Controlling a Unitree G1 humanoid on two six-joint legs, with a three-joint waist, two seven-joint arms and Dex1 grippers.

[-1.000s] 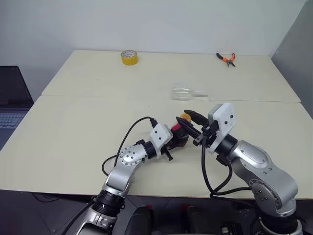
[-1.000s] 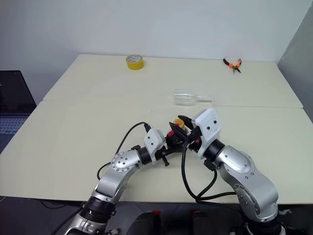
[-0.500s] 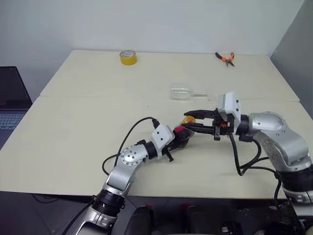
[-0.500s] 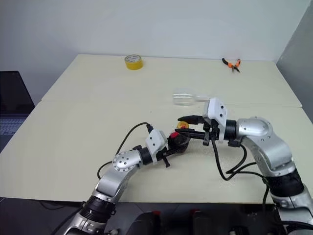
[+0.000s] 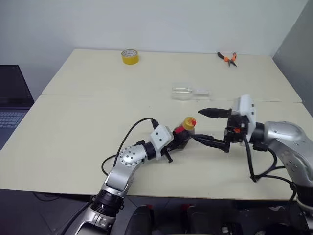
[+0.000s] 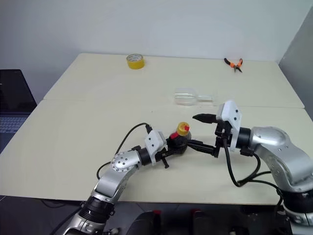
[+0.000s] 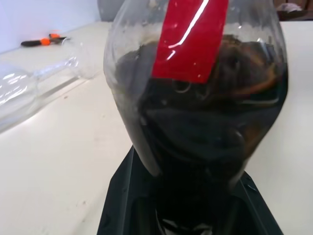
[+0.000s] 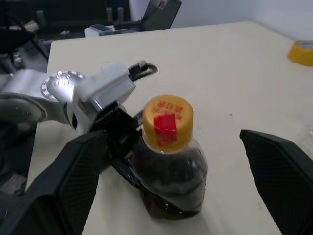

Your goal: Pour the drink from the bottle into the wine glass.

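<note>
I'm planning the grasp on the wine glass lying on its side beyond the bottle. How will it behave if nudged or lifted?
The clear stemmed wine glass lies on its side on the cream table, so its rounded bowl would probably roll in an arc if nudged. It looks like thin, smooth glass, so it is likely fragile and slippery. It appears empty, hence probably light.

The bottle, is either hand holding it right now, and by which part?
The left hand holds the bottle by its narrow lower waist, lifted off the table. The right hand is open beside the yellow cap, holding nothing.
</note>
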